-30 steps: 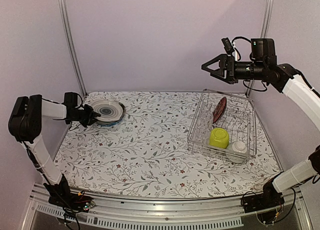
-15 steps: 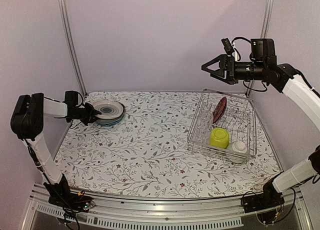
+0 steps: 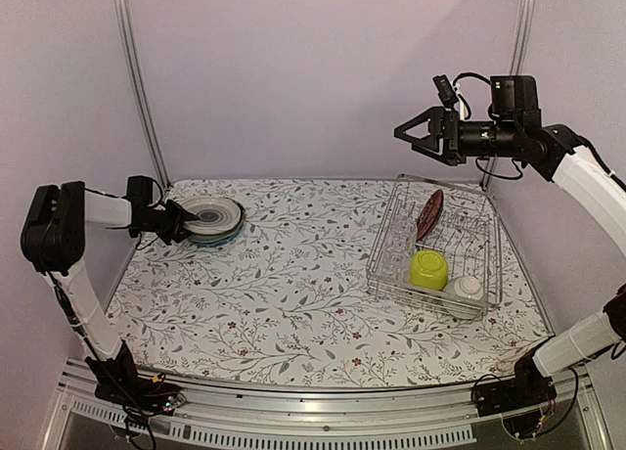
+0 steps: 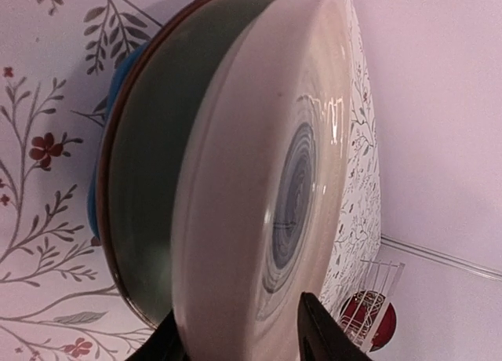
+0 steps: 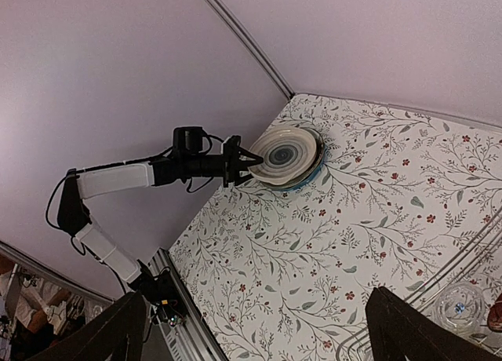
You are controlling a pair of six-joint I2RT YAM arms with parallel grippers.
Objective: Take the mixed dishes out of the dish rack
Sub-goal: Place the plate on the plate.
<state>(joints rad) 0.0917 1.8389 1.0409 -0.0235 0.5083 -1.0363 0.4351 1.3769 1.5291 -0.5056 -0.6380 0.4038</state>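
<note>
In the dish rack (image 3: 497,245), lime-green bowl (image 3: 428,269) and small whitish bowl (image 3: 468,289) are sitting at the near end; red floral plate (image 3: 429,213) is standing at the far end. Far left of the rack, left gripper (image 3: 181,221) is straddling the rim of grey ringed plate (image 3: 209,215): clamped or free, cannot tell. Advise retreating level, not dragging it. Above the rack's far end, right gripper (image 3: 409,134) is hovering, fingers spread.

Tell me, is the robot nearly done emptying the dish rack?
Not yet. Done: the grey ringed plate sits on the blue-green plate at the table's far left. In hand: the left gripper straddles the ringed plate's rim; I cannot tell if it grips. Left: the red floral plate, lime-green bowl and whitish bowl are in the dish rack; the open right gripper hangs above.
</note>
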